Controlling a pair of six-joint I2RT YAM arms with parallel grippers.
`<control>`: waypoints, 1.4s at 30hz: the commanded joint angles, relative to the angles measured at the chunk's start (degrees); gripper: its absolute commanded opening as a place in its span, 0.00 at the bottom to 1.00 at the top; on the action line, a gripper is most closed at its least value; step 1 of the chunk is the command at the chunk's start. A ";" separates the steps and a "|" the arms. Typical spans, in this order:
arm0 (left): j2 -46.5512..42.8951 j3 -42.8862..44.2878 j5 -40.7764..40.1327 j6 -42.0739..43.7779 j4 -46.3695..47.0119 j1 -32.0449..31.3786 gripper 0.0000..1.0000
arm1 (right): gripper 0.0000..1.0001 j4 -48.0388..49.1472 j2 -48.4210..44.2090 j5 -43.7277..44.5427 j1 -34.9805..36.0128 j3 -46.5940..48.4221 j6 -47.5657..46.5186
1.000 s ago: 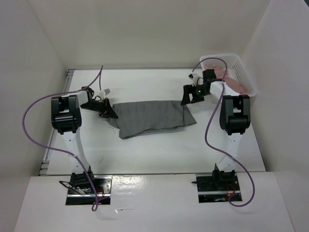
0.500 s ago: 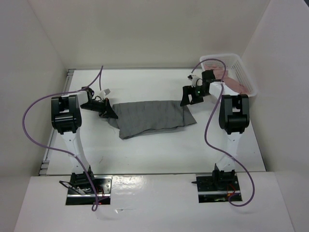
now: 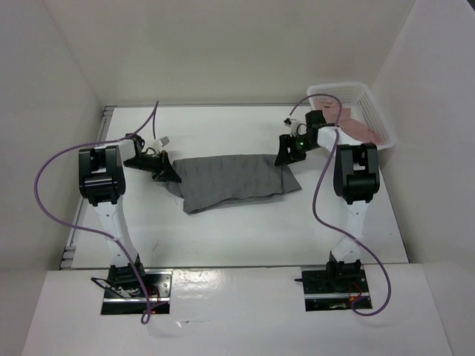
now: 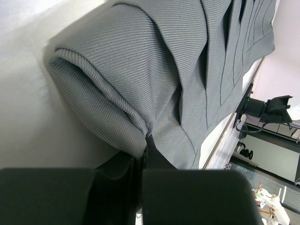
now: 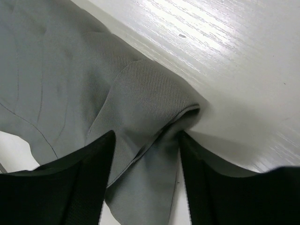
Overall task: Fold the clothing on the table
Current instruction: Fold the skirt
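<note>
This looks like a robotics lab test cell. Plain white panels (image 3: 223,52) wall in the table (image 3: 245,237). The left arm (image 3: 100,178) and right arm (image 3: 358,174) are bolted at its near edge, trailing purple cables (image 3: 37,185).

The white table (image 3: 223,230) fills the floor of a white-walled enclosure, its surface glossy with a faint grain and some glare. The clothing (image 3: 230,182), a dark grey pleated piece, lies across the table's middle as a long doubled band running left to right, its left end rolled over on itself. A white mesh basket (image 3: 334,87) stands at the far right corner, well apart from the clothing, with a pink garment (image 3: 364,126) inside.
</note>
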 commanded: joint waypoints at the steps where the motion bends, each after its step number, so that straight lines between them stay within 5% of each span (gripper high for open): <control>1: -1.69 -0.91 -0.40 3.27 -0.81 0.33 0.00 | 0.60 -1.70 1.74 0.82 1.91 1.63 -0.27; 9: -1.69 -0.91 0.12 3.27 -0.81 0.33 0.00 | 0.26 -3.28 1.74 3.19 3.06 2.24 -0.80; 13: -1.69 -0.91 0.12 3.80 -1.34 0.33 0.00 | 0.00 -4.59 1.22 5.13 3.06 3.38 -0.80; 22: -2.74 -0.91 0.65 4.33 -1.34 0.33 0.00 | 0.00 -10.21 -6.78 12.15 4.82 10.22 0.96; 32: -3.27 -0.91 1.70 4.33 -1.87 0.33 0.00 | 0.00 -17.16 -7.84 21.72 18.60 20.79 5.09; 42: -3.80 -0.91 2.85 4.33 -1.87 0.33 0.00 | 0.00 -24.80 -0.20 16.22 25.03 37.28 6.14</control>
